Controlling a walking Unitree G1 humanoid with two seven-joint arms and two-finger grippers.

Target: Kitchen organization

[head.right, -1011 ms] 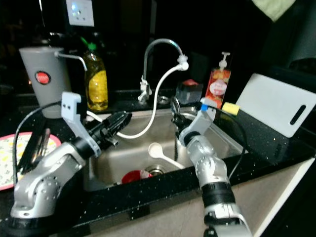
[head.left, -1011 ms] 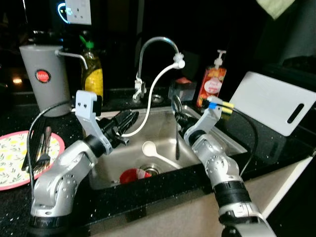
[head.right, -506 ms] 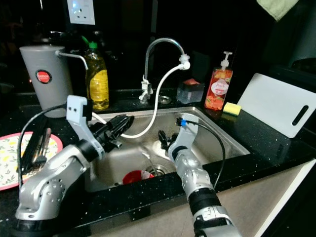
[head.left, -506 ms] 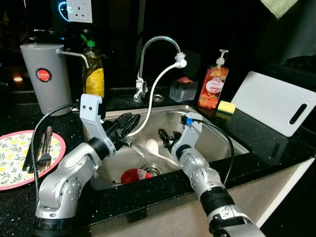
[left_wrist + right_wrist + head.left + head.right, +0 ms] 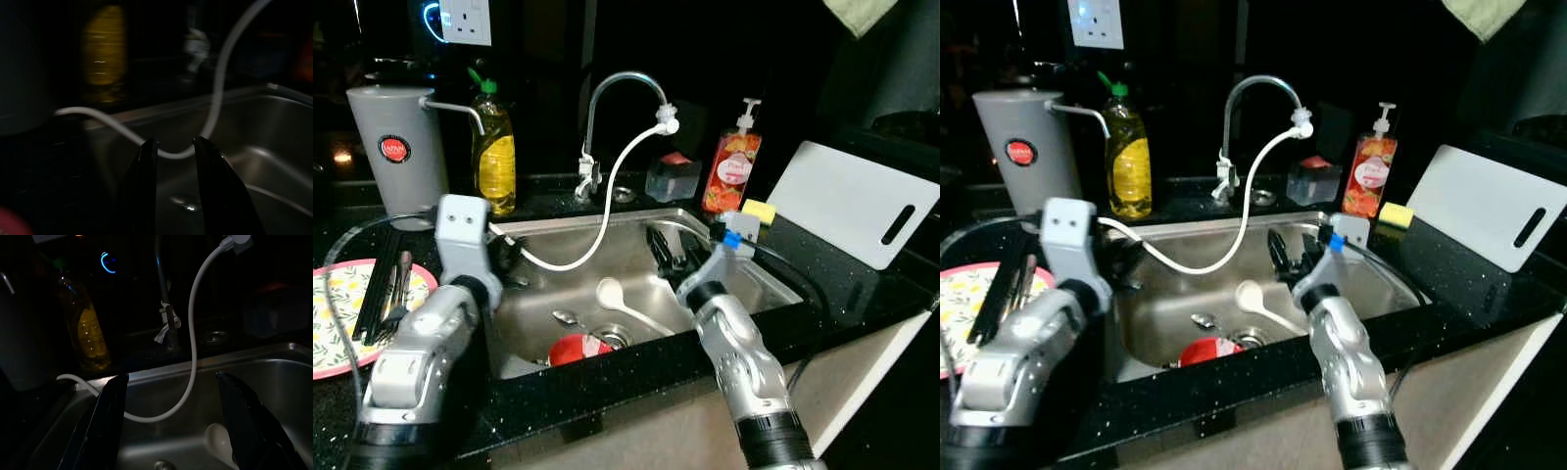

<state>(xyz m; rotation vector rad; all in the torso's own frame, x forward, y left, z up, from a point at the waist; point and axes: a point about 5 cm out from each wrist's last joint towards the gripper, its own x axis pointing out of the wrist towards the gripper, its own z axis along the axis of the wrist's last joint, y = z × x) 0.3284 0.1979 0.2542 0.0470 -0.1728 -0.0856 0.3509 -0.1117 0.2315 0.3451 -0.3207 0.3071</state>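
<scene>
Above the sink (image 5: 773, 279), my right gripper (image 5: 668, 253) hangs wide apart and empty, so I would lower it slowly onto the white spoon (image 5: 612, 293), keeping off the hose (image 5: 607, 208); my left gripper (image 5: 173, 161) is slightly parted.

Dim kitchen, black speckled countertop (image 5: 862, 294) (glossy), white wall socket (image 5: 467, 20) above.
</scene>
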